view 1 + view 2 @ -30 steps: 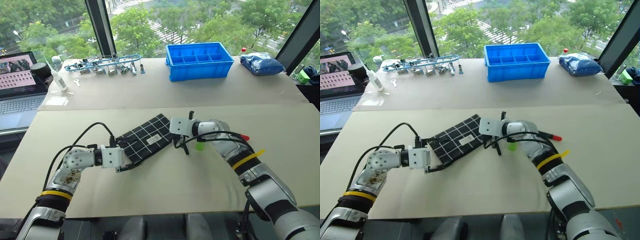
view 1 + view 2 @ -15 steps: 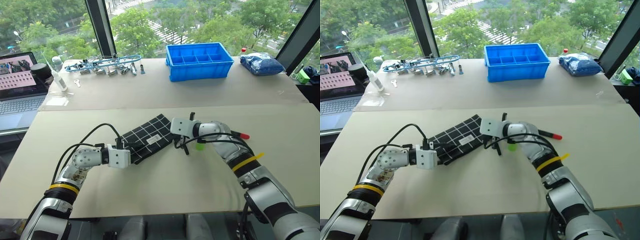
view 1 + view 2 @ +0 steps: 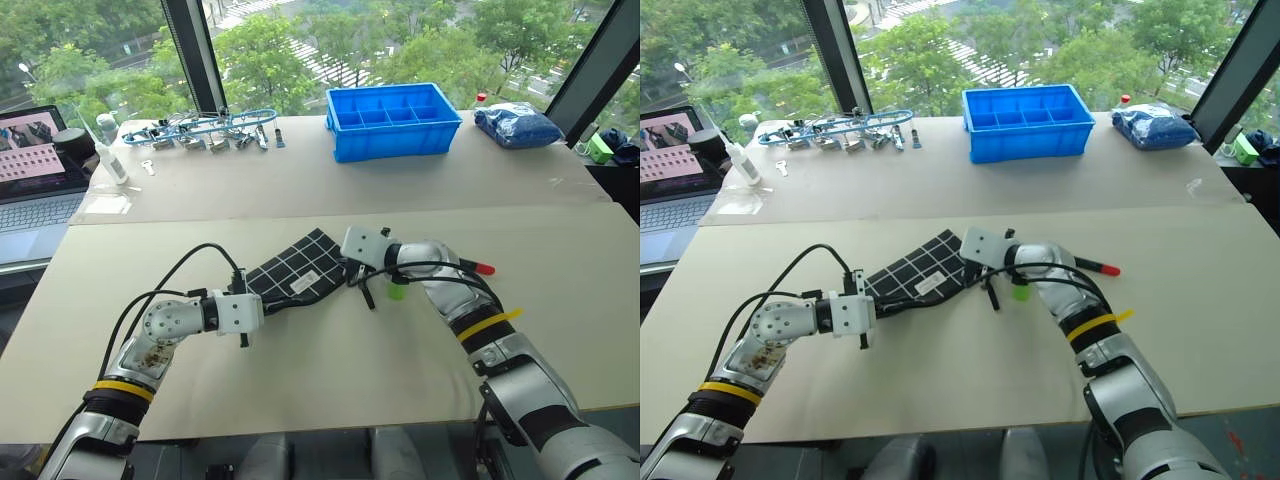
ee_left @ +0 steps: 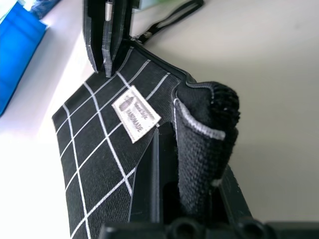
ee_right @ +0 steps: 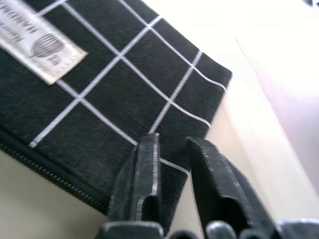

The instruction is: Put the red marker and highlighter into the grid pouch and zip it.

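The grid pouch (image 3: 300, 268) lies slanted on the table between my two grippers, its white label (image 4: 135, 113) facing up. My left gripper (image 3: 260, 300) is shut on the pouch's near end, and the fabric (image 4: 202, 139) bunches up between its fingers. My right gripper (image 5: 172, 149) hovers over the pouch's far corner with its fingers a little apart and nothing between them. The black pull cord (image 3: 368, 293) dangles beside it. The highlighter's green end (image 3: 397, 292) peeks out just under my right forearm. The red marker's tip (image 3: 483, 269) shows behind that arm; its barrel is partly hidden.
A blue compartment bin (image 3: 397, 120) stands on the far table, with a tangle of metal clips (image 3: 210, 130) to its left and a blue bag (image 3: 520, 125) to its right. A laptop (image 3: 35, 170) and white bottle (image 3: 110, 150) sit at the far left.
My left gripper went from open to shut on the pouch's near end, bunching it. My right gripper rolled at the wrist and its fingers parted.
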